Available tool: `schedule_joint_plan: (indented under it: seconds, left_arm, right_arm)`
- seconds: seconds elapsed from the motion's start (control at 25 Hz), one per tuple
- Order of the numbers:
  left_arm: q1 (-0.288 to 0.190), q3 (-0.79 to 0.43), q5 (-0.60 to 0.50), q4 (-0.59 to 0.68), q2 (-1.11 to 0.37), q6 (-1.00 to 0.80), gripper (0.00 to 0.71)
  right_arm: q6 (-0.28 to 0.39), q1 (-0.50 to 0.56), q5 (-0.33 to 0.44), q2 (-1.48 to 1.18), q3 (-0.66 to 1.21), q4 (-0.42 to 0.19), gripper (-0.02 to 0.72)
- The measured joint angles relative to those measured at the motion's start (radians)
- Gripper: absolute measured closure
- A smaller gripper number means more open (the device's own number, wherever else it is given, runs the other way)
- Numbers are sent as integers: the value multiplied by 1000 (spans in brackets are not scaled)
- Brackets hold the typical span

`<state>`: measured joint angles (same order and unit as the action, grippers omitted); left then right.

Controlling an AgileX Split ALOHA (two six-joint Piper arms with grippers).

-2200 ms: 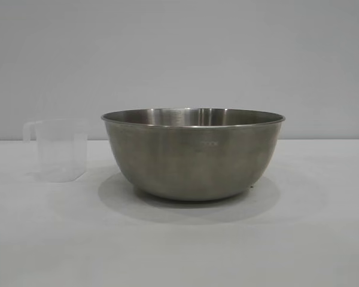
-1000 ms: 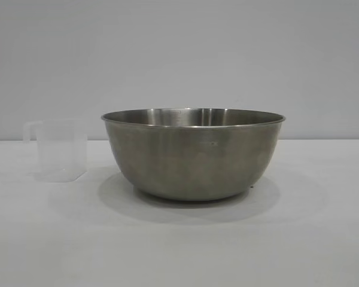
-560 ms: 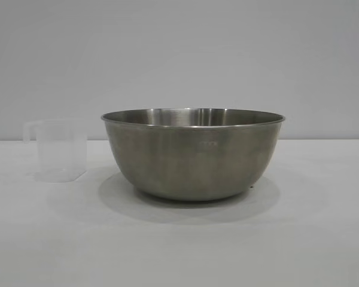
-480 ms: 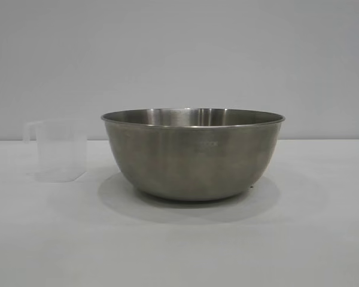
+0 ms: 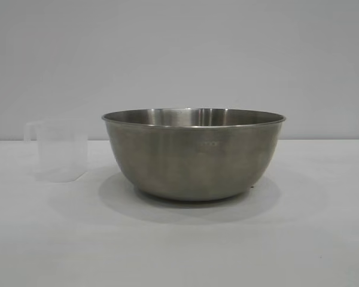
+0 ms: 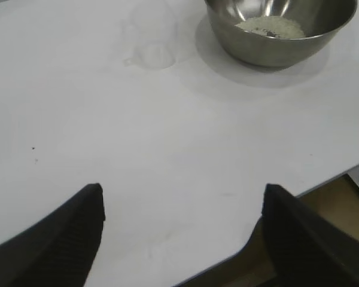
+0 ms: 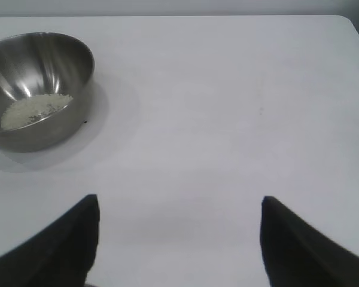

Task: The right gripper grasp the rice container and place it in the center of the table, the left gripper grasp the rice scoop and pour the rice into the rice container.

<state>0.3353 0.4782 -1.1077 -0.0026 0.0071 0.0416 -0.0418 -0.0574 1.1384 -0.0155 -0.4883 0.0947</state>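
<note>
Now both tools, left tool and right tool, wide open, empty, above the table

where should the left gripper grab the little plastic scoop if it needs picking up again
By the loop handle. The rice scoop stands upright on the table, left of the rice container, handle on the side facing away from it. Probably come from that open side; the open left gripper holds nothing.
</note>
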Motion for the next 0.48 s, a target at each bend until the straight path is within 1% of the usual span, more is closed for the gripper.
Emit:
schedule_joint_plan:
  seconds: [0.2, 0.32, 0.44, 0.48]
  left_arm:
    - [-137, 0, 0, 0, 0, 0, 194]
    - [-232, 0, 0, 0, 0, 0, 194]
    - [-308, 0, 0, 0, -3, 0, 194]
    - [-326, 0, 0, 0, -12, 0, 194]
  right_arm:
    - [0, 0, 0, 0, 0, 0, 225]
    - [0, 0, 0, 0, 0, 0, 225]
    - [0, 0, 0, 0, 0, 0, 225]
    - [0, 0, 0, 0, 0, 0, 225]
